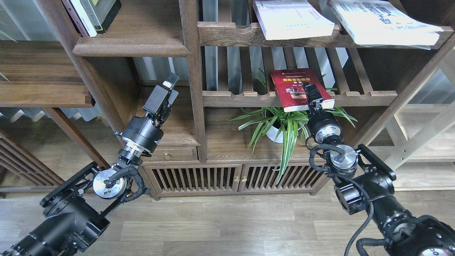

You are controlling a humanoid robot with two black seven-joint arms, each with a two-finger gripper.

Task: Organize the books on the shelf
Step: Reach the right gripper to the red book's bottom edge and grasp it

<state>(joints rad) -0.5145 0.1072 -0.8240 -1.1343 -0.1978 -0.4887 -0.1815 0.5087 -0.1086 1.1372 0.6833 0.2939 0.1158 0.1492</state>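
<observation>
Right of centre, on the scalloped slatted rack (369, 95), lies the dark red book (294, 89), tilted and overhanging the front rail, apparently clenched at its lower right corner by the right gripper (312, 96), probably for lifting away. Upper right, on a higher rack: the lavender-white book (291, 19) and the blue-lettered white book (380, 21), flat, awaiting transfer. Upper left, the solid shelf (131, 46), likely destination; below it the left gripper (170, 85), raised and empty, jaw state impossible to tell.
</observation>
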